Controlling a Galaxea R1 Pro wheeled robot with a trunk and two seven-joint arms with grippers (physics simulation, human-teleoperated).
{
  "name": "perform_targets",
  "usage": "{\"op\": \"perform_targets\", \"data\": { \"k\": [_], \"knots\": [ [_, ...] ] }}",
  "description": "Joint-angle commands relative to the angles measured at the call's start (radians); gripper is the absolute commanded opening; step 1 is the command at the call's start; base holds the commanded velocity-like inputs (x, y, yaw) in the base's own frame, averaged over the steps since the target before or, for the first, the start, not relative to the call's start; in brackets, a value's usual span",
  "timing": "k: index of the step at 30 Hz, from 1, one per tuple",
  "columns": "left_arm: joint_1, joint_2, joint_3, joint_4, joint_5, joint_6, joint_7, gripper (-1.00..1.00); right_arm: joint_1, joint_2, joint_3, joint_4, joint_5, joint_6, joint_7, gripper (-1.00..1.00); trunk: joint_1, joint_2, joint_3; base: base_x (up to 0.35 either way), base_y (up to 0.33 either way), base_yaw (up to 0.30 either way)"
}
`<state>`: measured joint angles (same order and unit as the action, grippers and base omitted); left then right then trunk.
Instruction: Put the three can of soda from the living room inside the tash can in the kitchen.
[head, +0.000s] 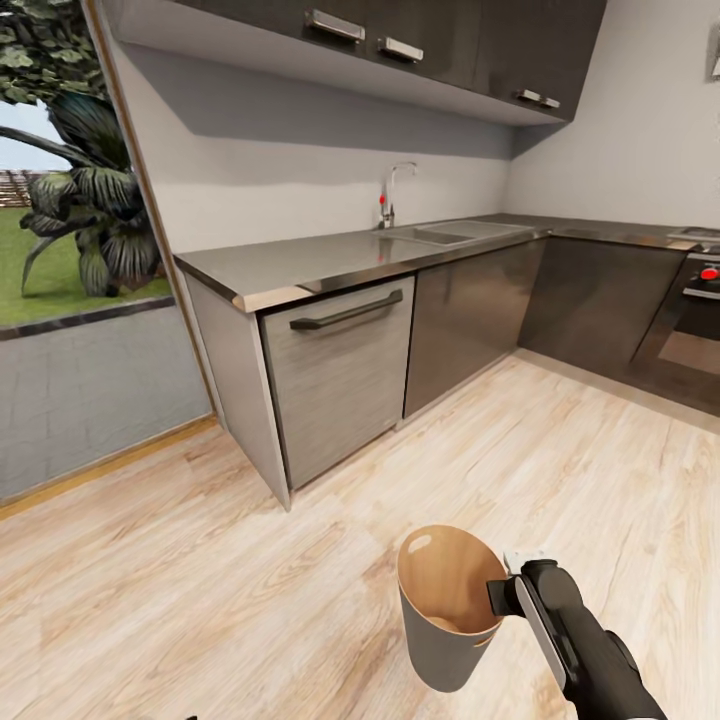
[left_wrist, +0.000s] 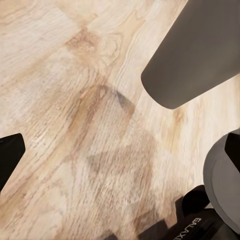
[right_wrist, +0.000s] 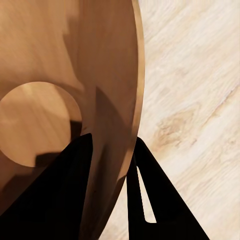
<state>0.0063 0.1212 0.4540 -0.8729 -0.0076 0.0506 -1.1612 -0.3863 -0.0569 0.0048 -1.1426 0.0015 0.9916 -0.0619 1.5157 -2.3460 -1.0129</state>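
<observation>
At the lower centre of the head view we hold the pale grey, tan-lined tapered trash can (head: 447, 610) above the light wood plank floor (head: 250, 580), tilted, its mouth toward the upper left. Our right tool (head: 500, 597) pinches its rim wall just to its right, one finger (right_wrist: 55, 195) inside (no orange cans visible inside). Whether the left tool (left_wrist: 120, 150) is wide or narrow we cannot tell.

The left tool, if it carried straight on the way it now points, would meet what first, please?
Most likely the wood floor: the left wrist view looks along the tool onto bare planks. The grey trash can hangs off to one side of that line, though depth is unclear.
</observation>
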Motion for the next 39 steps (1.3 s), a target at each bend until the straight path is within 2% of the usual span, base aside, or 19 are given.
{"op": "perform_targets", "data": {
  "k": [1, 32, 39],
  "knots": [
    [0.0, 0.0, 0.0, 0.0, 0.0, 0.0, 0.0, 1.0, 0.0, 0.0, 0.0, 0.0, -0.012, -0.001, 0.002, -1.0, 0.0, 0.0, 0.002, 0.0, 0.0, 0.0],
    [0.001, 0.0, 0.0, 0.0, 0.0, 0.0, 0.0, 1.0, 0.001, 0.0, 0.001, 0.0, -0.012, -0.001, 0.002, -1.0, 0.0, 0.0, 0.052, 0.0, 0.0, 0.0],
    [0.0, 0.0, 0.0, 0.0, 0.0, 0.0, 0.0, 1.0, 0.001, 0.0, 0.002, 0.0, -0.013, -0.001, 0.002, -1.0, 0.0, 0.0, 0.054, 0.0, 0.0, 0.0]
  ]
}}
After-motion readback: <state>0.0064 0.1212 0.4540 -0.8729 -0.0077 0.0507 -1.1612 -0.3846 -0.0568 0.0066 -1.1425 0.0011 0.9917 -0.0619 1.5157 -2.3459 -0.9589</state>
